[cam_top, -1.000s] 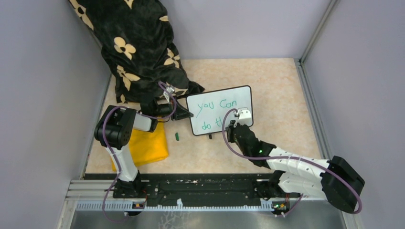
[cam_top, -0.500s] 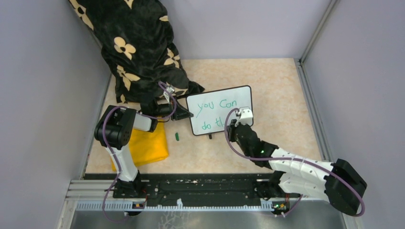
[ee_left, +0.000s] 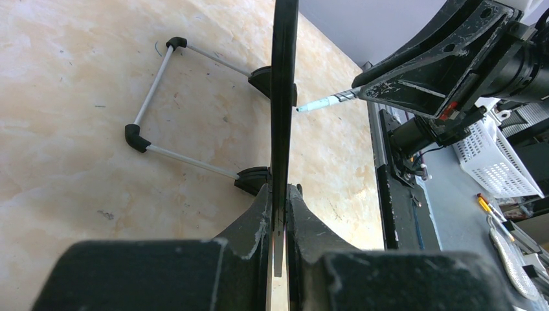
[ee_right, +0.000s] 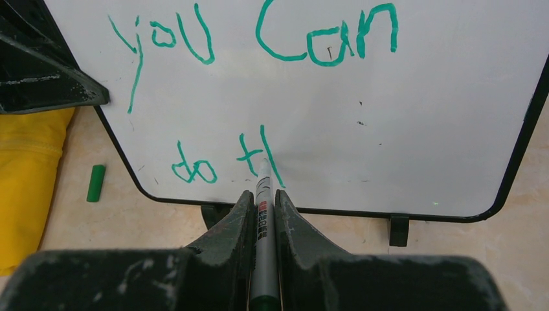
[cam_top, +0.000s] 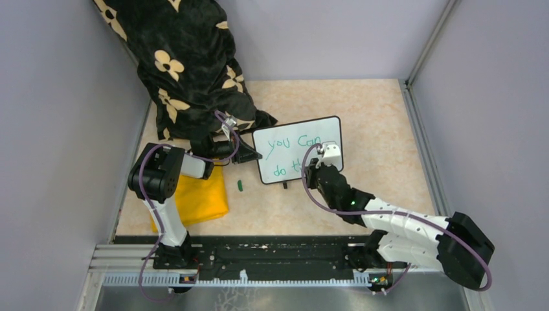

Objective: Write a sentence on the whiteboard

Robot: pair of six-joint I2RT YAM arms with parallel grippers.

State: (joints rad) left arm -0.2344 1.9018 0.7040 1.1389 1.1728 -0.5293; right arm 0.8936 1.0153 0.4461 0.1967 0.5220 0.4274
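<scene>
The whiteboard (cam_top: 317, 129) stands tilted on the table, black-framed, and shows edge-on in the left wrist view (ee_left: 283, 97). My left gripper (cam_top: 249, 155) (ee_left: 280, 194) is shut on its left edge. The sentence (ee_right: 322, 55) is green: "you Can" above, "do t" and one more long stroke below. My right gripper (cam_top: 311, 170) (ee_right: 262, 197) is shut on a silver marker (ee_right: 262, 220). The marker's tip is close to the board, beside the middle of that last stroke. In the left wrist view the marker (ee_left: 320, 103) points at the board's face.
A yellow folded cloth (cam_top: 197, 197) lies under the left arm. A green marker cap (cam_top: 240, 185) (ee_right: 96, 183) lies between the cloth and the board. Black flowered fabric (cam_top: 188, 65) hangs at the back left. Grey walls close in both sides. The board's wire stand (ee_left: 149, 103) rests behind it.
The right arm's wrist and elbow have shifted slightly while the marker stays at the lower line. The left arm and the board have not moved.
</scene>
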